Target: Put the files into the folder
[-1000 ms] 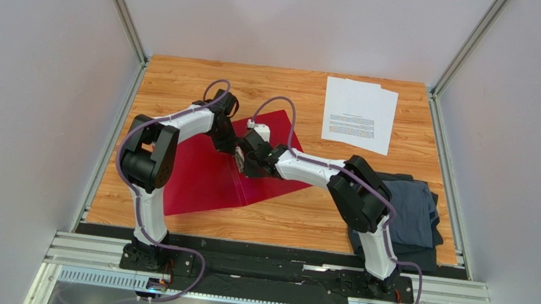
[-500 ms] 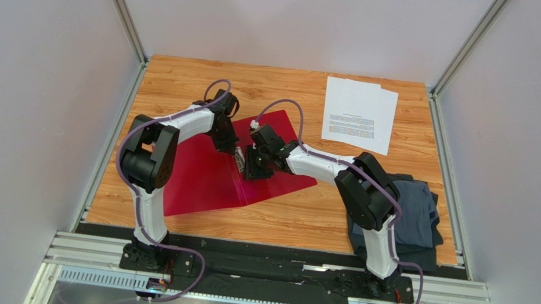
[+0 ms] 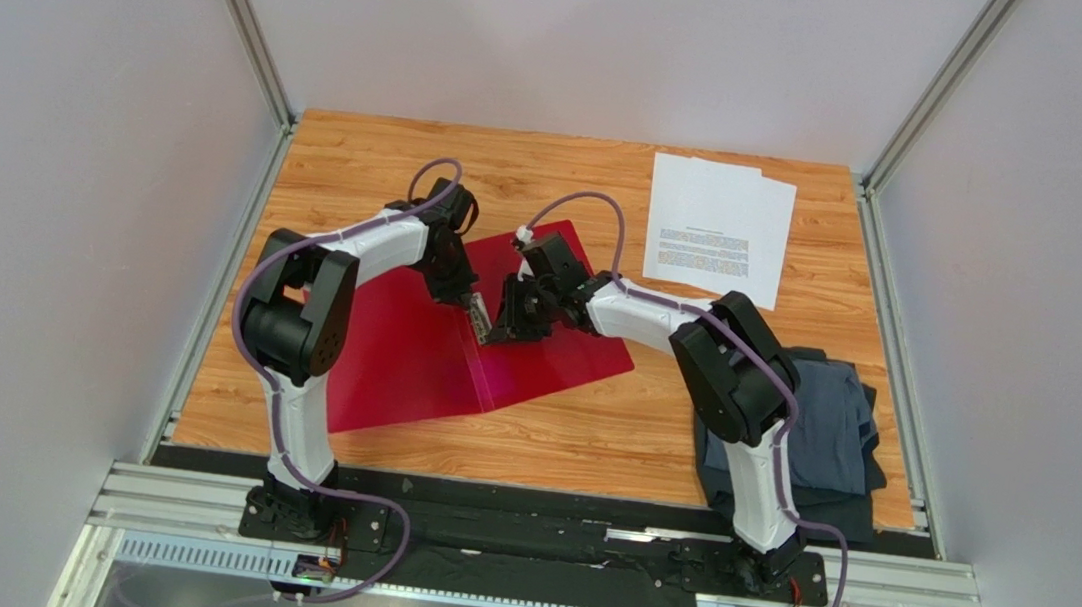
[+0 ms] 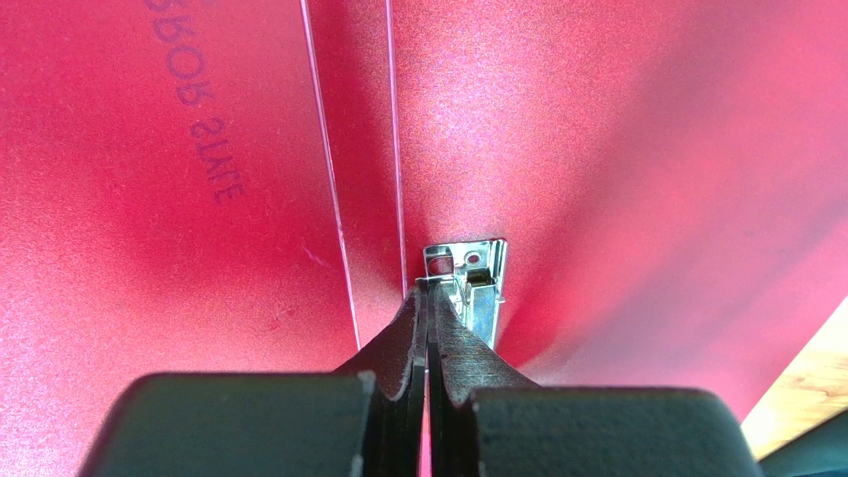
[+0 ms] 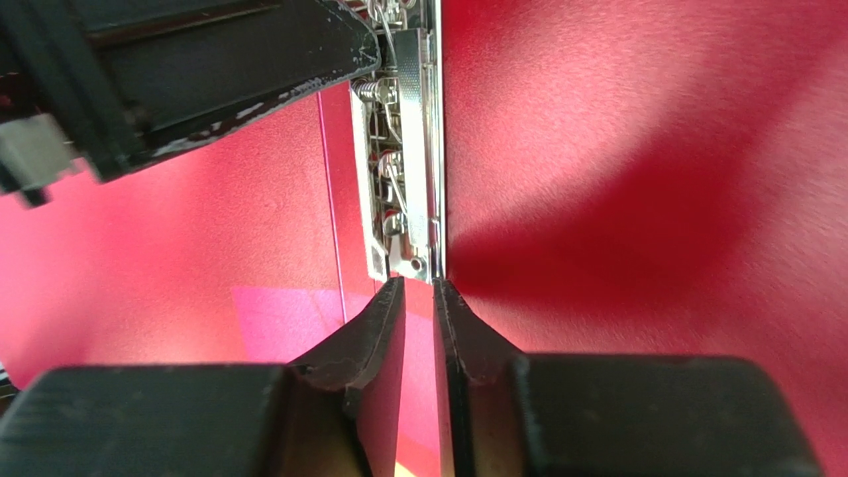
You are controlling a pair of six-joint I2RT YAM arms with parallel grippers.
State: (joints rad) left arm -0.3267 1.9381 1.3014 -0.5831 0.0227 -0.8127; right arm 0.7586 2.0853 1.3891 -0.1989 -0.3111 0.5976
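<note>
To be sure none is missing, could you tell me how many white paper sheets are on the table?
2. They overlap at the far right of the table: one sheet, the other sheet offset to its right. More could hide beneath.

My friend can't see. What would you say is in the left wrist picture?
A shut black pincer has its tips right at a small metal clip inside an open red folder. The glossy red fills nearly the whole view, with a sliver of wooden table at the lower right.
</note>
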